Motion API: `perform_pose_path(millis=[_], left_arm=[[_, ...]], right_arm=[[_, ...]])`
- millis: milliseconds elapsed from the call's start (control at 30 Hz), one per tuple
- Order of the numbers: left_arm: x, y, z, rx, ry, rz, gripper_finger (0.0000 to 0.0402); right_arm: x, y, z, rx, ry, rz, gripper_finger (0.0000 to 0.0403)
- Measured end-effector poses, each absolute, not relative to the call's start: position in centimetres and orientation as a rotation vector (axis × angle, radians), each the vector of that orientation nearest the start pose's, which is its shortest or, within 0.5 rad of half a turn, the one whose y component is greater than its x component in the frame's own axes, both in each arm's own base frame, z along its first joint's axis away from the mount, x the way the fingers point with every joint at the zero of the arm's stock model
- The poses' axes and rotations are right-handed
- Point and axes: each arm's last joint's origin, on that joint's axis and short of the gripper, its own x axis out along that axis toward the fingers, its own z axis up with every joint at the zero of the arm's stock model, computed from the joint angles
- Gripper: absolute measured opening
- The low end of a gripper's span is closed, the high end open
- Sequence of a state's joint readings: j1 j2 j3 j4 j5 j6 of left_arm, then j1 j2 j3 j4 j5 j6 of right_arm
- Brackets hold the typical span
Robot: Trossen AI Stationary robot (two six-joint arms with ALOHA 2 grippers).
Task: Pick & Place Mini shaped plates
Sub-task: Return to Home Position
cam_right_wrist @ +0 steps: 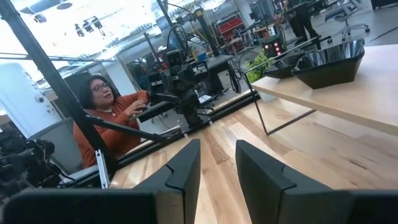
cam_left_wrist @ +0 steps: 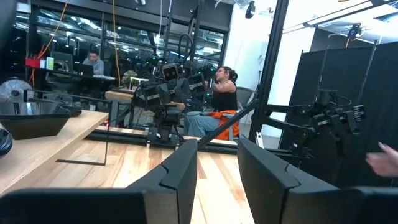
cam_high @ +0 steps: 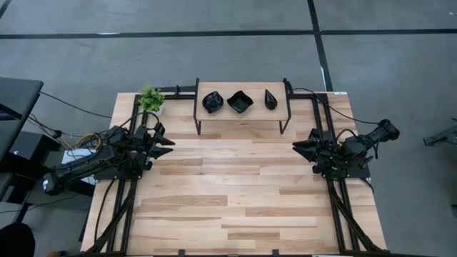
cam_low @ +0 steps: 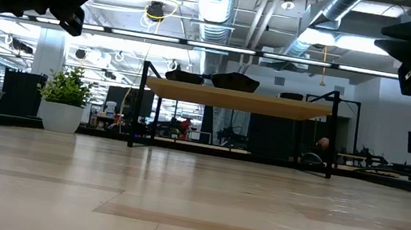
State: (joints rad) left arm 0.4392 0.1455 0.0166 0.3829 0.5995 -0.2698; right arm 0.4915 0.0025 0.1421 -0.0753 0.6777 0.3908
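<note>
Gleaming black on the shelf [cam_high: 243,116], mini shaped plates [cam_high: 239,102], left fingers [cam_left_wrist: 180,174] and right fingers [cam_right_wrist: 180,168] released

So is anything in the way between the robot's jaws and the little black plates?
Nothing visible does. The plates sit on the shelf; only tabletop lies between it and both arms' jaws. The plant stands off to the side.

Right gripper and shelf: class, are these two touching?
Apart. The high view shows the right gripper hanging off to one side of the shelf, with bare table plainly between them.
</note>
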Motion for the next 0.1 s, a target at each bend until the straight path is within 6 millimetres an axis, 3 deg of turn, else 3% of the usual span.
perform_pose_path(millis=[100], left_arm=[[9.58,2.69,19.30,-0.142,-0.198,-0.188,0.0118]], right_arm=[[7.94,2.19,20.35,0.425,-0.089,-0.173,0.0098]])
